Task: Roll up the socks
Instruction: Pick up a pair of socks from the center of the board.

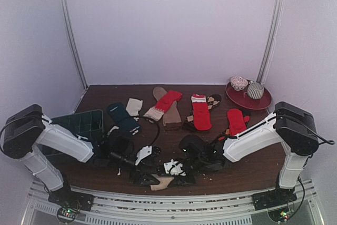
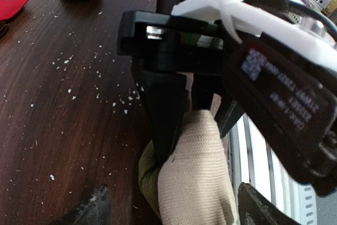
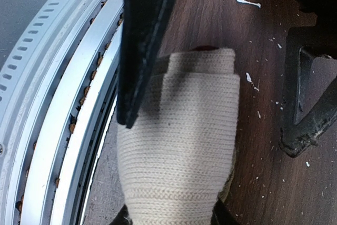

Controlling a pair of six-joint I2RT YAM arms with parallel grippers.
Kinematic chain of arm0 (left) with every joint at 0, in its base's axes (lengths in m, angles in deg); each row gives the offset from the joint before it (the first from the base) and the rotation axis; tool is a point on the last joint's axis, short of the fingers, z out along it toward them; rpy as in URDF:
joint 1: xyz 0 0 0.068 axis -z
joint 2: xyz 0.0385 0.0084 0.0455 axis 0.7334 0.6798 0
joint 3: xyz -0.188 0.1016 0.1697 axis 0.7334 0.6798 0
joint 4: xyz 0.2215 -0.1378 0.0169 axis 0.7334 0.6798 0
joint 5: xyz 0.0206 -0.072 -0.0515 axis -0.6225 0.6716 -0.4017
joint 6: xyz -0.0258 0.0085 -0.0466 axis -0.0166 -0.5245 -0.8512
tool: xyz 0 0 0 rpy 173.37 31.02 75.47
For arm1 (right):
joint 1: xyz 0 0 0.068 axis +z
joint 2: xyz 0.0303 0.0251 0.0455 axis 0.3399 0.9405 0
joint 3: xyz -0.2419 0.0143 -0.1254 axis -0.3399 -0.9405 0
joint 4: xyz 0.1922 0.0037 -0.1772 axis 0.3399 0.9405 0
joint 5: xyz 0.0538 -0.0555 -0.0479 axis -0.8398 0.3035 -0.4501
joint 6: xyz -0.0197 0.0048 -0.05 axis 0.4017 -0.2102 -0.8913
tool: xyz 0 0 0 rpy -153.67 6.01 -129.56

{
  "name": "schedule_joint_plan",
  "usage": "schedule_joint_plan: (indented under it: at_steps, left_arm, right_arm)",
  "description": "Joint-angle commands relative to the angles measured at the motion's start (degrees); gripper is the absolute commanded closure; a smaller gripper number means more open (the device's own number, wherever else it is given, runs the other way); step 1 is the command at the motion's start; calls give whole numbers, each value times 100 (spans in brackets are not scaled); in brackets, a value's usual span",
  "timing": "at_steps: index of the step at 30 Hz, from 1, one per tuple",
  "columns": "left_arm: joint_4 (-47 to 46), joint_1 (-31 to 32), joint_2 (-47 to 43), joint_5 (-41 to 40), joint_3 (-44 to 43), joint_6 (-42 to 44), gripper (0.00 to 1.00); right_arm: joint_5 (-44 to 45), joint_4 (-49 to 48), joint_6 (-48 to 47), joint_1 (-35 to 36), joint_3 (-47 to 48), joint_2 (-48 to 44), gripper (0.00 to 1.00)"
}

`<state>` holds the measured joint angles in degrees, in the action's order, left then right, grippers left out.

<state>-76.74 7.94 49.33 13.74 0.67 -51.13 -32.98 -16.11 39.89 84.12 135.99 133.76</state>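
A cream sock (image 1: 161, 183) with an olive patch lies at the table's front edge. It is in the lower middle of the left wrist view (image 2: 195, 183) and fills the right wrist view (image 3: 181, 146). My right gripper (image 1: 180, 174) (image 3: 169, 218) is shut on one end of it. My left gripper (image 1: 145, 175) (image 2: 174, 209) is open, with its fingers spread on either side of the sock's other end. Further back lie a dark teal sock (image 1: 122, 117), another cream sock (image 1: 135, 106), a red and tan sock (image 1: 164, 104), a brown sock (image 1: 171, 115), two red socks (image 1: 201, 114) (image 1: 236, 121) and an argyle sock (image 1: 214, 101).
A dark green gridded tray (image 1: 79, 125) stands at the left by my left arm. A red plate (image 1: 261, 103) with a patterned bowl and a striped cup sits at the back right. The metal rail (image 3: 58, 93) runs just past the front edge. White crumbs dot the wood.
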Motion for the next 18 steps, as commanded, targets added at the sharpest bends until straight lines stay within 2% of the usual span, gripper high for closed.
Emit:
schedule_joint_plan:
  at_steps: [1,10,18]
  left_arm:
    - [-566,-25,175,154,98,-357,19]
    - [-874,-21,558,320,221,-708,21]
    - [-1549,-18,733,501,571,-1162,23]
  right_arm:
    - [473,1171,-8,-93,-255,395,70]
    - [547,1099,48,-105,-293,386,70]
    - [594,1063,89,-127,-272,442,71]
